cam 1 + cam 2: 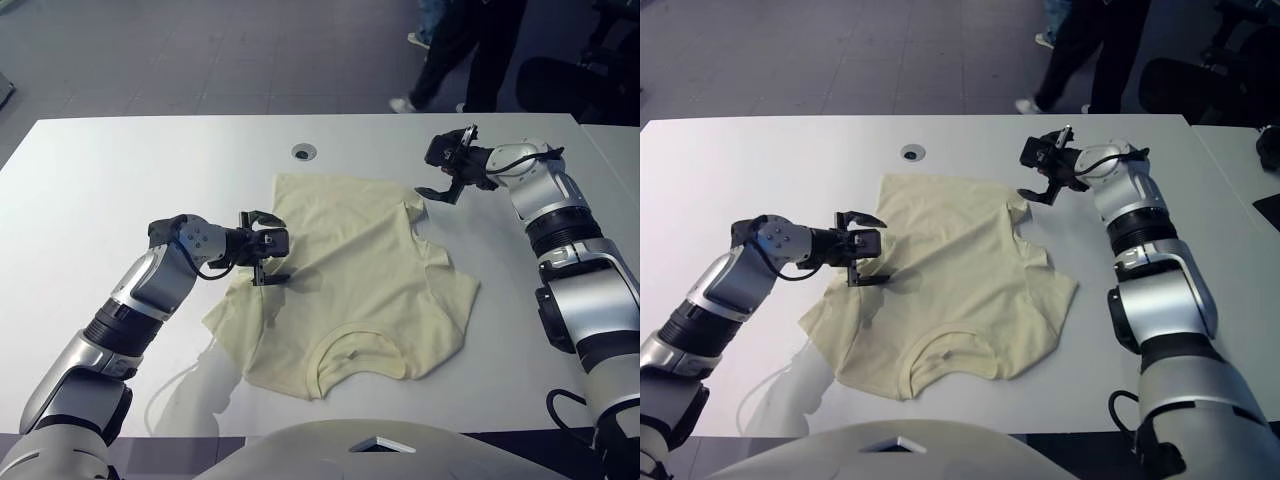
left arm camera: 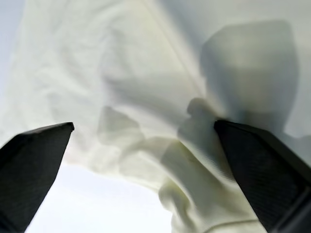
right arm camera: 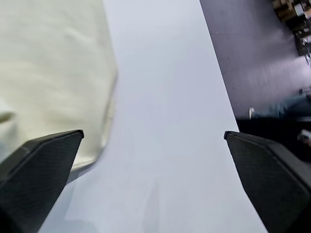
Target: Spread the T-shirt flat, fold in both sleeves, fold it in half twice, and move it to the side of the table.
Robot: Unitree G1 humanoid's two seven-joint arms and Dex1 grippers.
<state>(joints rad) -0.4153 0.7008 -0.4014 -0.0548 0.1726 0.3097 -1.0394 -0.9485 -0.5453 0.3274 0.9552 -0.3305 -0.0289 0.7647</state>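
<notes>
The pale yellow T-shirt (image 1: 350, 290) lies rumpled mid-table, collar nearest the robot, sleeves bunched.

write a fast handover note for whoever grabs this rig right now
Left end effector: open, low over the rumpled left edge of the T-shirt.
Right end effector: open, holding nothing, above the table by the shirt's far right corner.
T-shirt: mid-table, collar toward the robot, mostly spread.
Done: rough spreading only.
Left: smooth the left side, fold in both sleeves, fold in half twice, move it to the table's side.
</notes>
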